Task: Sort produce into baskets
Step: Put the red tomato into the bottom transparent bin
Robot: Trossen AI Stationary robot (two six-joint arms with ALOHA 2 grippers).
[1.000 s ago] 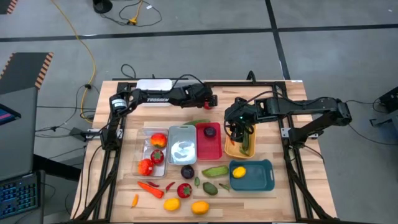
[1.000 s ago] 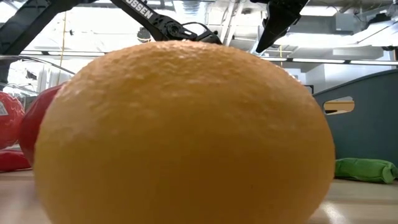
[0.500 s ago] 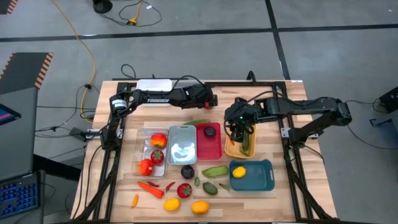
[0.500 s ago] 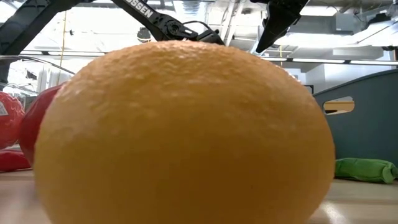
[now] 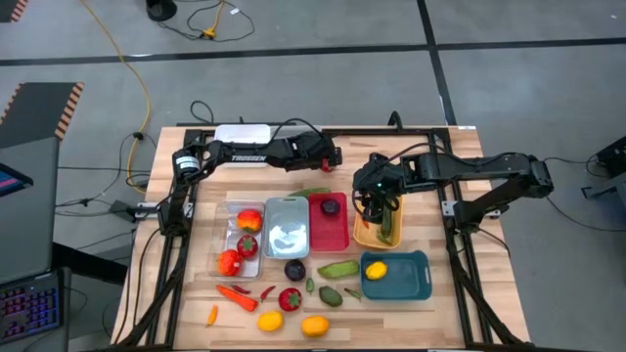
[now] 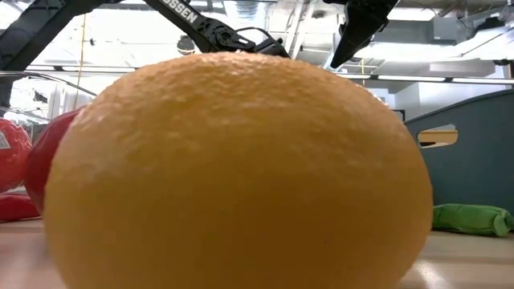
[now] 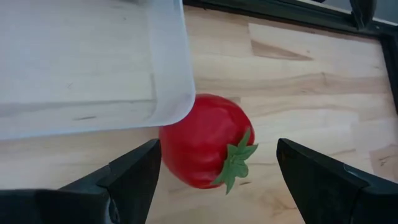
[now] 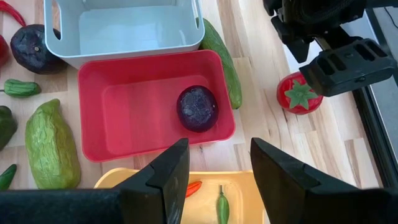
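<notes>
A: Where's the plum [image 5: 331, 205]?
B: In the mid bin [image 5: 329, 235], w/ the big bin [image 5: 286, 228] on its left & the chili bin [image 5: 370, 236] on its right.
A: Lemon [image 5: 376, 269]?
B: In the near-right bin [image 5: 419, 279]. Loose produce [image 5: 290, 298] lies near side of the bench [image 5: 430, 315].

Even, diffuse overhead light is seen in the high view; the table [image 5: 430, 313] is bright, with only soft, short shadows cast beside the bins. No harsh glare is noted there. The low view is blocked by an orange fruit [image 6: 241, 168] pressed near the lens, its peel rendered soft; the room behind is backlit, and ceiling lights are blown out. In the left wrist view, the red tomato [image 7: 205, 149] is slightly blurred. The right wrist view is crisp, and a faint sheen is seen on the red bin [image 8: 124, 134].
</notes>
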